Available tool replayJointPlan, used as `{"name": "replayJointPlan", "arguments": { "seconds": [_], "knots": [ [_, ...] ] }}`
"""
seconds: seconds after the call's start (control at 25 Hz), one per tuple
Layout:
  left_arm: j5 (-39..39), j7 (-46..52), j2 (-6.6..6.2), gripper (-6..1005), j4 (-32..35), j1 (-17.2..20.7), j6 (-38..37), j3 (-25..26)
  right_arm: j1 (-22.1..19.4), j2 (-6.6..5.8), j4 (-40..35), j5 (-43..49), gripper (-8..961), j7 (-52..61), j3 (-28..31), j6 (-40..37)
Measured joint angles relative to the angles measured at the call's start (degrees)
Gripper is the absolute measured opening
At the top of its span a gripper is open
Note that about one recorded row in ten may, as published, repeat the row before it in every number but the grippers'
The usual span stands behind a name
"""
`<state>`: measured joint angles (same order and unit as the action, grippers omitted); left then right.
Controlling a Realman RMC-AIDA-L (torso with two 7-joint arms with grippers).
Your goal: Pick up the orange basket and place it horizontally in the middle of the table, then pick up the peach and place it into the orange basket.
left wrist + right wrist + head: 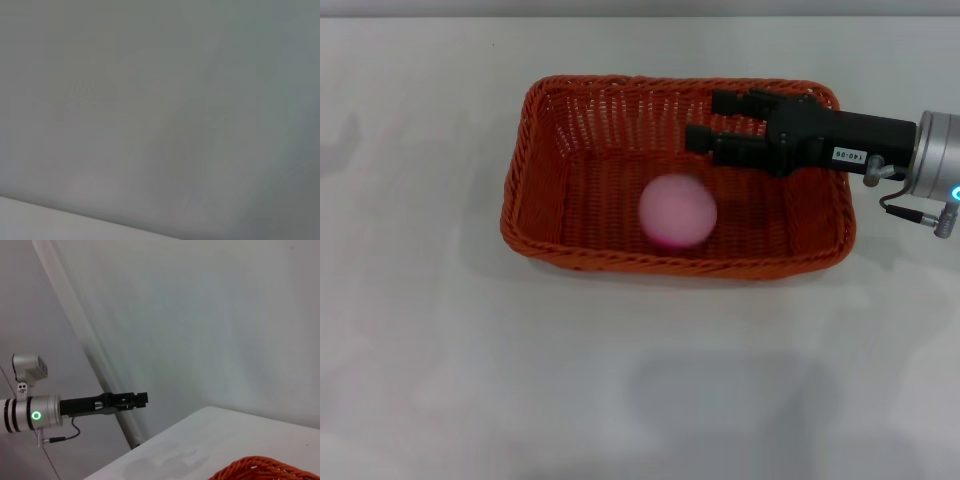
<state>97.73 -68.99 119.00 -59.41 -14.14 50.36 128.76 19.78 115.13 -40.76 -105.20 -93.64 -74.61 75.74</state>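
1. A plain white desk [440,380] is seen filling the head view.
2. The orange basket [535,180] is set directly on it, lengthwise across, near the middle.
3. In the right wrist view, the desk's corner and the basket's rim are shown.

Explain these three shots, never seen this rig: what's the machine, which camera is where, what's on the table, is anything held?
It is a two-armed robot. The head view looks down at a white table with an orange basket lying on it. The peach sits inside the basket, held by nothing. The right gripper hovers over the basket's far side, fingers apart and empty. The right wrist view shows a bit of basket rim and, farther off, the left gripper parked away from the table. The left wrist view shows only a blank surface.
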Motion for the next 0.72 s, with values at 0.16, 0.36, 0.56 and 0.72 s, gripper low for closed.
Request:
{"name": "replayJointPlan", "arguments": {
  "seconds": [0.16, 0.36, 0.56, 0.72],
  "knots": [
    [0.00, 0.00, -0.02, 591, -0.01, -0.04, 0.00, 0.00, -0.01, 0.00, 0.00, -0.02, 872, 0.22, 0.44, -0.10],
    [0.00, 0.00, -0.13, 591, -0.03, -0.18, -0.06, 0.00, -0.35, -0.13, -0.36, -1.20, 864, 0.30, 1.78, -1.34],
    [0.00, 0.00, -0.13, 591, 0.00, -0.03, -0.34, 0.00, -1.00, -0.31, -0.68, -0.85, 859, -0.39, 6.36, -1.36],
    [0.00, 0.09, -0.06, 590, 0.00, -0.02, -0.46, -0.01, -1.64, -0.52, -0.29, -0.45, 856, -1.69, 10.36, -1.77]
  ]
}}
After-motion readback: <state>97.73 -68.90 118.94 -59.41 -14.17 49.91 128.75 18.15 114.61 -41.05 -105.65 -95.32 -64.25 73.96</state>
